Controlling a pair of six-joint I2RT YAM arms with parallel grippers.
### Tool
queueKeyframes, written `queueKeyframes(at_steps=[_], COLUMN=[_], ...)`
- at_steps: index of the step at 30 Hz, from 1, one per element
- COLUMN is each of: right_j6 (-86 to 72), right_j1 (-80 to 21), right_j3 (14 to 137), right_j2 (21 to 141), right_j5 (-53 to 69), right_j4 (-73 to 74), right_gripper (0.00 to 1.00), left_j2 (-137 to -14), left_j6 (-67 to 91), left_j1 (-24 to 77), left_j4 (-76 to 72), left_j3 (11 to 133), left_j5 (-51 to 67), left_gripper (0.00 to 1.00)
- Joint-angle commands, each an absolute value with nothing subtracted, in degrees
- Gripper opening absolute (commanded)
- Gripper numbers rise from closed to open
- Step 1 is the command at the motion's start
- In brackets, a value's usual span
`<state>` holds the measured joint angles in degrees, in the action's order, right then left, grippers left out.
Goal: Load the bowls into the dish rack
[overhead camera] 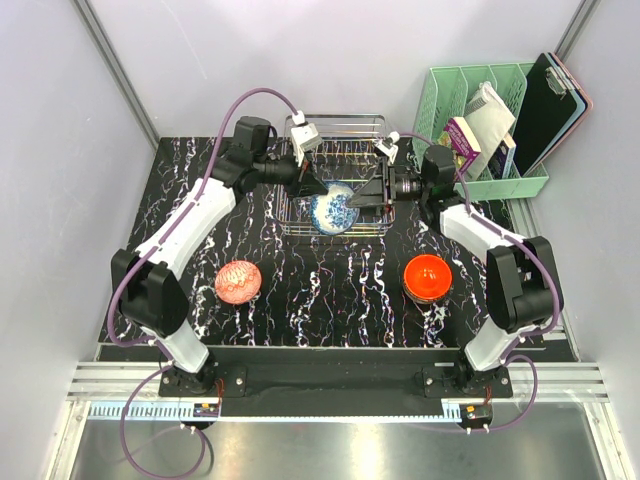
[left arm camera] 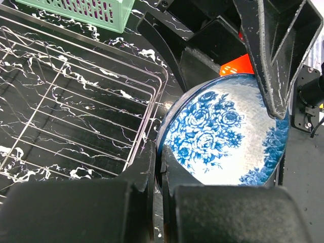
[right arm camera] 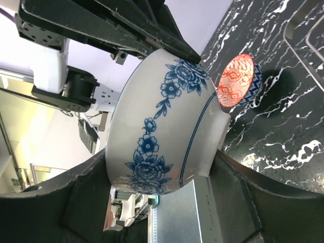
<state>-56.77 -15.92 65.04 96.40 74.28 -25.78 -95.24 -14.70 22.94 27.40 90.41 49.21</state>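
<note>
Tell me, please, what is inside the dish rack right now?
The part of the dish rack on view holds nothing; only the table shows through. The blue-and-white bowl, held by the left hand and right hand, covers its front.

No words, numbers or brand marks can be read anywhere. The purple-covered book [overhead camera: 462,140] in the mint-green organiser [overhead camera: 520,185] carries print, perhaps a title, too small to make out. The blue-and-white bowl [left arm camera: 228,131] bears only painted flowers, leaves and thin lines. The white strip [overhead camera: 330,411] along the desk's near edge shows fine tick marks without legible figures.
</note>
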Motion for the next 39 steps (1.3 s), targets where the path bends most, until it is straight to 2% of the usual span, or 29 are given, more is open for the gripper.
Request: queueKeyframes(at_steps=[1,2,3,6,7,9,11,14,15,17,19,21,22,24,28,32,39], right_j6=[-71.7,-72.4,-73.6,-74.2,-74.3,-74.1,-73.6,-72.4,-70.4,-67.3,-60.5,-53.7,-51.2,-42.3,-32.2,-19.2,-5.3], right_j1=[-16.3,-16.3,-16.3,-16.3,-16.3,-16.4,-16.3,-16.3,-16.3,-16.3,-16.3,-16.3,-16.4,-16.3,-16.3,-16.4,-16.7], right_j3=[64.0,64.0,64.0,64.2,64.2,64.2,64.3,64.6,64.9,65.2,66.2,67.5,68.2,71.3,76.0,85.1,101.2], right_j2=[96.4,96.6,96.8,97.1,97.2,97.4,97.5,97.6,97.4,96.9,96.2,95.8,95.8,96.0,96.5,99.3,106.0], right_j5=[79.1,79.4,79.5,79.7,79.7,79.7,79.8,79.8,79.6,78.8,77.4,76.1,74.8,71.6,65.1,52.6,23.9], right_j4=[-46.1,-47.2,-48.7,-49.7,-49.7,-49.5,-48.9,-46.2,-44.7,-38.6,-32.5,-23.8,-20.4,-8.5,4.8,22.7,32.3], right_gripper=[0.56,0.53,0.41,0.23,0.11,0.00,0.00,0.00,0.00,0.00,0.00,0.00,0.00,0.00,0.00,0.00,0.00], left_j2=[-92.5,-92.5,-92.4,-92.6,-92.6,-92.9,-93.0,-93.1,-92.9,-92.6,-92.1,-91.6,-91.2,-90.4,-89.0,-88.4,-85.3], left_j6=[-14.9,-15.0,-15.0,-14.9,-14.9,-14.7,-14.5,-14.5,-14.4,-14.4,-14.3,-14.1,-13.9,-13.4,-11.6,-10.7,-13.9], left_j1=[23.0,23.1,23.1,23.0,23.1,23.1,23.0,23.1,23.0,22.9,22.9,22.7,22.6,21.8,19.1,14.2,7.0], left_j4=[22.6,22.5,22.5,22.4,22.5,22.4,22.6,22.5,22.5,22.6,22.5,22.4,22.5,22.5,22.6,24.6,27.5], left_j3=[93.0,92.9,92.9,92.9,93.0,93.0,93.0,92.9,92.9,92.7,92.5,92.5,92.4,92.1,91.3,91.0,84.4], left_j5=[50.2,50.1,50.1,49.7,49.5,49.0,48.8,48.3,47.7,47.1,46.1,45.0,44.2,41.9,36.7,35.4,32.5], left_gripper=[0.00,0.00,0.00,0.00,0.00,0.03,0.18,0.28,0.46,0.64,0.86,0.91,0.97,0.99,0.99,0.99,0.99])
